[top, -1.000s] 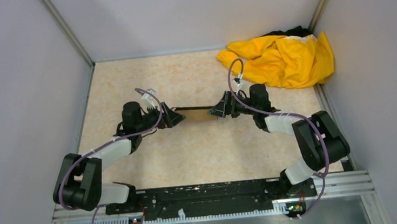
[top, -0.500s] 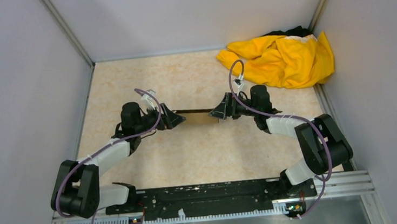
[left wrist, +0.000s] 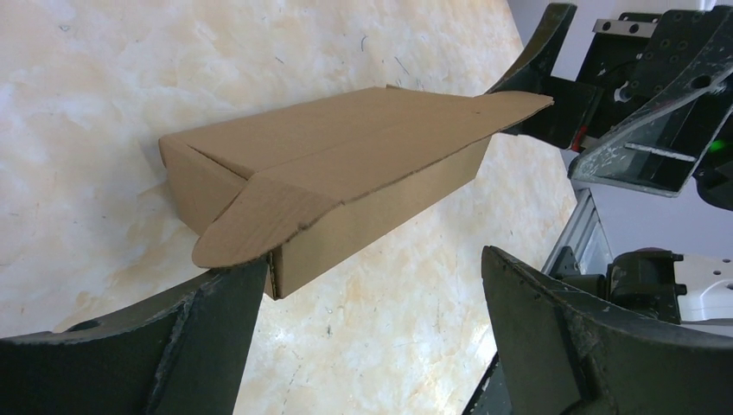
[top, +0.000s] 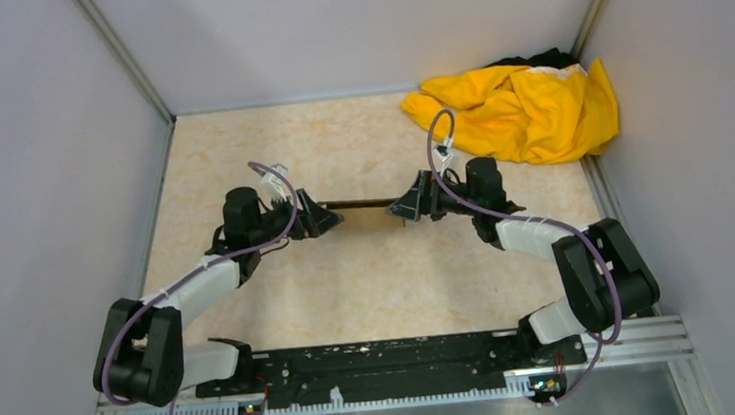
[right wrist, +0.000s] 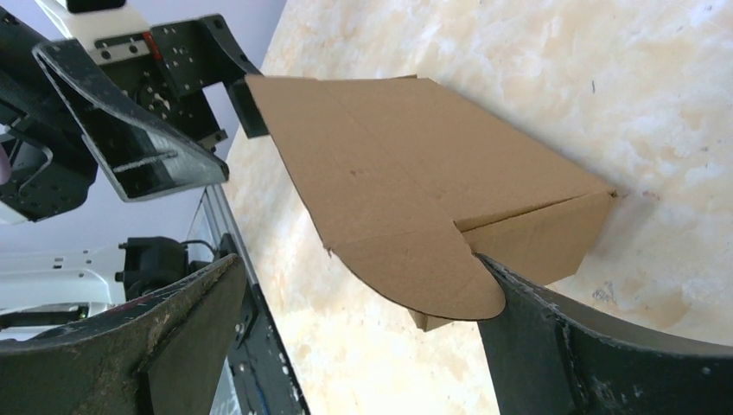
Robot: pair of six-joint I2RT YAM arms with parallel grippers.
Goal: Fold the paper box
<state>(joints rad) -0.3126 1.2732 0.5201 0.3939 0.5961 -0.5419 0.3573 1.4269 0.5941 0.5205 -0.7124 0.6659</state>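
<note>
The paper box [top: 361,206] is a shallow brown cardboard carton lying on the table between my two grippers. In the left wrist view the box [left wrist: 346,164] has its lid nearly down, with a rounded tab sticking out at each end. My left gripper [left wrist: 372,264] is open at the box's left end, and its left finger [left wrist: 216,320] sits under the near tab. My right gripper [right wrist: 359,264] is open at the other end of the box [right wrist: 406,173], its right finger [right wrist: 553,328] against that end's rounded tab. From above, the left gripper [top: 327,217] and right gripper [top: 400,208] face each other.
A crumpled yellow cloth [top: 521,109] lies in the back right corner. Grey walls close in the table on three sides. A black mounting rail [top: 397,357] runs along the near edge.
In the top view the box's brown face still shows below a thin dark line. Both arms have shifted slightly, elbows moving outward. Both grippers stay open.
</note>
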